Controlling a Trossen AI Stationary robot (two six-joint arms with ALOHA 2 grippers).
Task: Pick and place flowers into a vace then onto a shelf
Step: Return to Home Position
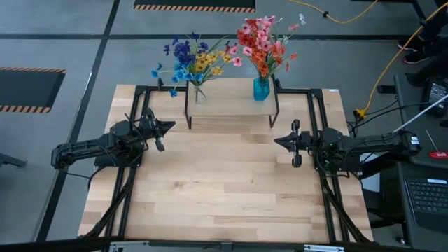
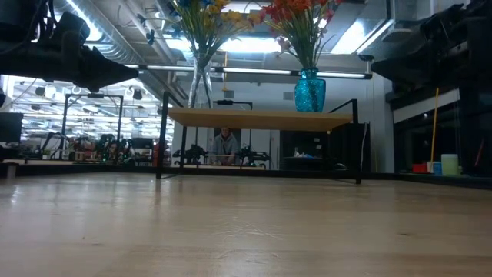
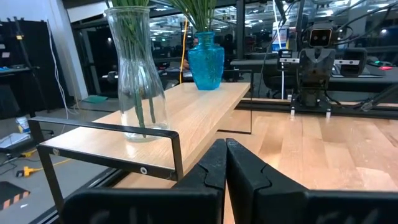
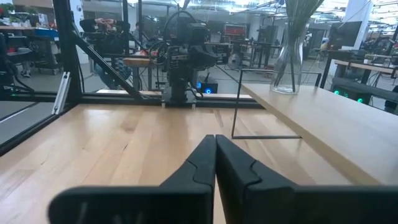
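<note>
The left gripper [image 1: 171,127] is clenched on nothing at the table's [image 1: 224,196] left side. The right gripper [image 1: 278,141], also pinched closed and empty, faces it from the right, and both seem raised off the wood. Beyond them, at the far edge, the shelf [image 1: 231,106] carries a clear vase [image 1: 200,93] on its left and a blue vase [image 1: 261,89] on its right, with flowers [image 1: 262,43] standing in both.

Flowers [image 1: 259,42] in vases [image 1: 262,89], side by side on shelf [image 1: 231,106], at back of table [image 1: 224,189]
</note>
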